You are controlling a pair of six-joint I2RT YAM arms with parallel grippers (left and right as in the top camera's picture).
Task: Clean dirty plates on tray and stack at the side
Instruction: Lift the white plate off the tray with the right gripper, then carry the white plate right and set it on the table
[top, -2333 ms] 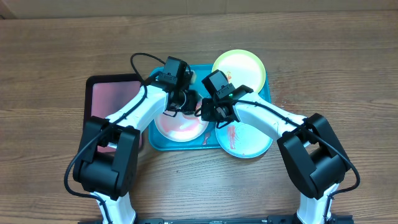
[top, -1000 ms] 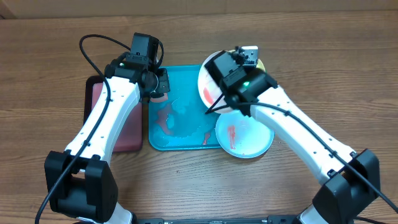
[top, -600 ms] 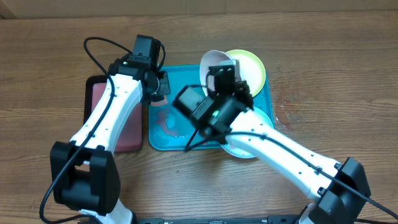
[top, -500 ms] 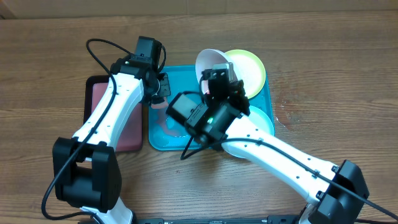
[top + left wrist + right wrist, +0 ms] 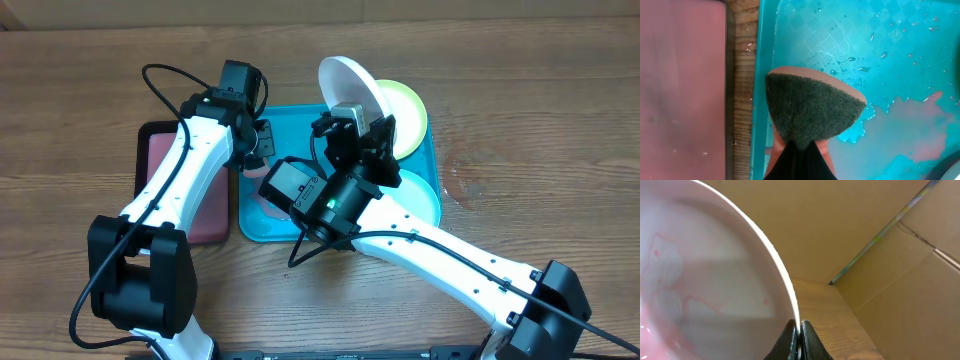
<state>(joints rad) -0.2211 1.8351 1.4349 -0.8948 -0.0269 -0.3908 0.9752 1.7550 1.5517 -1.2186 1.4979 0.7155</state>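
My right gripper (image 5: 362, 118) is shut on the rim of the white plate (image 5: 350, 85) and holds it tilted on edge above the back of the turquoise tray (image 5: 300, 125). The right wrist view shows the plate's inside (image 5: 700, 280) with pink smears and the jaws (image 5: 800, 330) pinching its rim. The yellow-green plate (image 5: 410, 112) lies at the tray's back right. The mint-blue plate (image 5: 420, 195) lies at the front right, partly under my right arm. My left gripper (image 5: 252, 150) is shut on a sponge (image 5: 812, 107), pink with a dark green scrub face, held over the tray's wet left part (image 5: 900, 55).
A black-rimmed tray with a pinkish inside (image 5: 165, 175) lies left of the turquoise tray, also in the left wrist view (image 5: 680, 85). Pink water pools on the turquoise tray floor (image 5: 910, 135). Cardboard walls (image 5: 890, 240) stand behind the wooden table.
My right arm has swung the white plate up and back, from the tray's front left to tilted on edge at its far edge. My left gripper with the sponge has stayed at the tray's left.
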